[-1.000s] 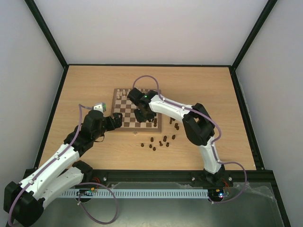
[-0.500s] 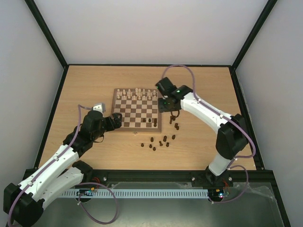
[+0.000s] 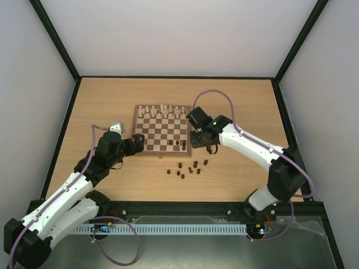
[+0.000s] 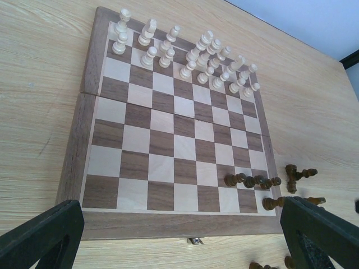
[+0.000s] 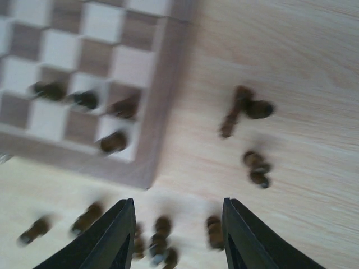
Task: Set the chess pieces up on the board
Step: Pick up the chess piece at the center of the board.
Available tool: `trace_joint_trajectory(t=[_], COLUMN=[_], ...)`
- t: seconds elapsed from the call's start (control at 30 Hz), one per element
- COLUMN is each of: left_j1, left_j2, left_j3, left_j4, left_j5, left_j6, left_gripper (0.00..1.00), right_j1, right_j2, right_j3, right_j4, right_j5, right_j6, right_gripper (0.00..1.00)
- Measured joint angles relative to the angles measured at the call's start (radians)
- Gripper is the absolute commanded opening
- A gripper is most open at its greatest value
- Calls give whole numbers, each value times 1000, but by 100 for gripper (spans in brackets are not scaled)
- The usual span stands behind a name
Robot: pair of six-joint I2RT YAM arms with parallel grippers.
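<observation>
**Right arm leaves the board and comes back over the loose men**

A second ago we had the right gripper point(image 3: 197, 138) out over the middle of the board point(image 3: 162, 154). It then swung off past the right edge, and now hangs just off the board's near right corner, above the tabletop point(image 3: 241, 101). In the right wrist view its jaws stand well apart with nothing between them, so we judge a placement finished and the next pick about to start.

A few dark chess pieces point(image 5: 84, 100) sit on squares in that near right corner. We cannot tell from the blur whether they stand upright. The rest point(image 3: 188, 168) are scattered on the table just beside and in front of the corner, several right under the open fingers.

The left gripper point(image 3: 137, 143) has not moved. It waits at the board's near left edge, jaws spread wide and empty. The cream chessmen point(image 4: 185, 50) fill the far two rows. Most of the dark side is not yet placed.
</observation>
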Motion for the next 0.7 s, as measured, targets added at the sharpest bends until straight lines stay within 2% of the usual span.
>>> trace_joint_trajectory(t=[0.2, 0.43, 0.7], left_j1=[0, 0, 0], left_j2=[-8, -28, -39], left_j3=[0, 0, 0], left_j4=[-5, -11, -14], left_j5=[0, 1, 8], left_j6=[0, -1, -1], left_gripper=[99, 99, 99], right_j1=[154, 196, 206], right_j2=[-63, -63, -45], right_j3=[-32, -147, -183], right_j4=[-2, -21, 0], right_j5=[-2, -5, -23], right_j6=[43, 92, 113], right_gripper=[41, 40, 40])
